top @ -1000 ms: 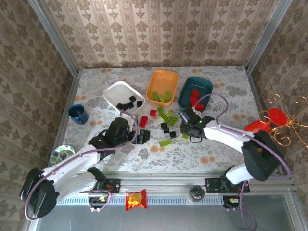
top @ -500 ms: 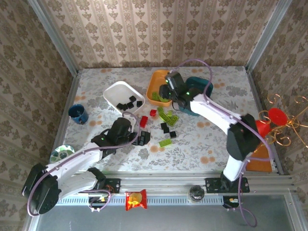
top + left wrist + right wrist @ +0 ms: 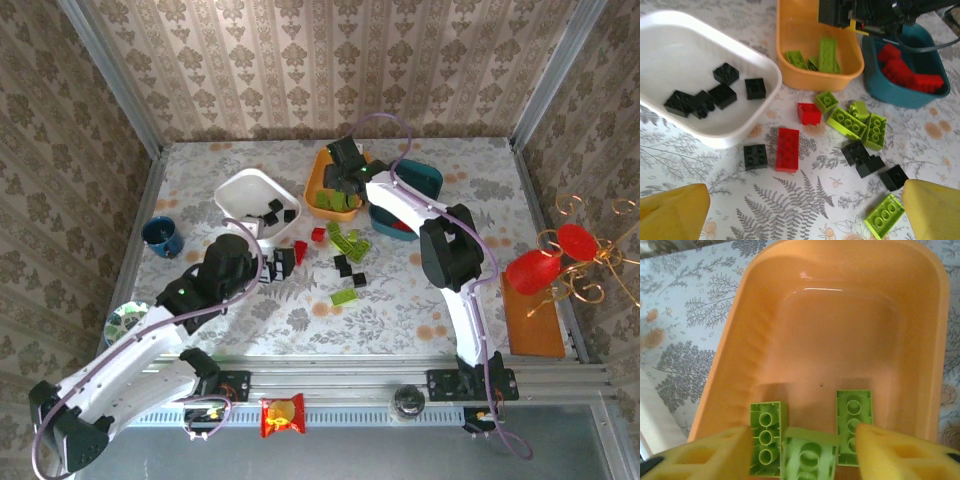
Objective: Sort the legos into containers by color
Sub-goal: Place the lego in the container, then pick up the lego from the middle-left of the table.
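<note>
Beige damask wallpaper [image 3: 330,60] on 3 sides, floral-print tabletop [image 3: 400,312], aluminium corner posts [image 3: 110,75], soft even light

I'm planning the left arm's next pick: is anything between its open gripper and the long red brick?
Nothing visible does. The left gripper hangs open, the long red brick ahead of it in plain sight. A black brick lies close beside it, not touching.

Orange tray [image 3: 790,25], lime bricks [image 3: 828,52], white tray [image 3: 685,45], black bricks [image 3: 722,95], teal tray [image 3: 900,98], red bricks [image 3: 900,70]

Reaching forward with both arms, jaws apart.
Spread wide at left gripper [image 3: 276,264], wrist raised; parted partway at right gripper [image 3: 802,440], stretched farther, pointing down.
</note>
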You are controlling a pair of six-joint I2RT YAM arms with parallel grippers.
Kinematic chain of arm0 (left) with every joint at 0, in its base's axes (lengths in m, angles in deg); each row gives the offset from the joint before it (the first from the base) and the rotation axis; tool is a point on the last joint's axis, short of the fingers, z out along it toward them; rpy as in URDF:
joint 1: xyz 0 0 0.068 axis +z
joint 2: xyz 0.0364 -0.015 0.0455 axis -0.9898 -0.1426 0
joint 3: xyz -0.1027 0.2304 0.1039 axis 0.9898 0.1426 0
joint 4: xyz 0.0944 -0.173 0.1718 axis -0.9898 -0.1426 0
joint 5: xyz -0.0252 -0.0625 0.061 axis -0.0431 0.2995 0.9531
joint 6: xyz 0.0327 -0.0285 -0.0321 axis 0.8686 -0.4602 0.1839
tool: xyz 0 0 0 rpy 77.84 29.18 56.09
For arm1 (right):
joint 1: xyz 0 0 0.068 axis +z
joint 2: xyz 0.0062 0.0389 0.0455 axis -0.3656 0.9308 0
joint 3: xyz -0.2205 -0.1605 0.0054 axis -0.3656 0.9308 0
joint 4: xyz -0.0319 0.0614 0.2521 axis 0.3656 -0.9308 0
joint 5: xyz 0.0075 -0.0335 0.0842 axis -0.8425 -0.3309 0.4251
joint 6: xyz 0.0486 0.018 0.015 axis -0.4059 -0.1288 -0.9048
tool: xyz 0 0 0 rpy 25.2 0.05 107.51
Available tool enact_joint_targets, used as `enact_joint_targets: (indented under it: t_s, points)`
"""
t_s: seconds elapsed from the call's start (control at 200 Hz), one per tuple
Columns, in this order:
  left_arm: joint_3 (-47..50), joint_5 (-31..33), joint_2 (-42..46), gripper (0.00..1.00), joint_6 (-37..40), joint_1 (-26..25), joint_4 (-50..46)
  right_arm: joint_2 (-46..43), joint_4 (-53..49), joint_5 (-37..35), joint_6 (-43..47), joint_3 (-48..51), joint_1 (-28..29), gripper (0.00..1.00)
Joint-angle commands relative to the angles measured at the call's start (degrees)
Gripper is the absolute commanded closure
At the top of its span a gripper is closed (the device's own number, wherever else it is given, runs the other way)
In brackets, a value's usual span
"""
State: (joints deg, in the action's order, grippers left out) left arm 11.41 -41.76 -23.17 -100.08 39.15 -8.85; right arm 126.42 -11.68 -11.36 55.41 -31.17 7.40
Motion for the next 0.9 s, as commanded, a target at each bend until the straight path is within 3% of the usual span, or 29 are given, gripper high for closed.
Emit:
enact_joint_targets:
  t_s: [0.0,0.22,0.625,0.895]
  points:
    - [-1.1,1.7,0.6,0.00,2.7,0.4,-3.4,-0.2,-3.3,-0.1,1.0,-2.7,-0.2,0.32]
    - [-2.8,-5.9,-4.5,0.00,4.4,-0.8,-2.7,-9.3,-1.1,-0.1,2.2,3.4,-0.2,0.27]
    - [-6.6,-17.2,-27.7,0.07,9.7,-11.8,-0.1,-37.3,9.7,-0.3,-2.4,41.6,-0.2,0.27]
    - [-12.5,-15.1,-43.1,0.18,14.1,-17.9,0.9,-45.9,10.6,-2.2,-4.3,51.2,-0.8,0.26]
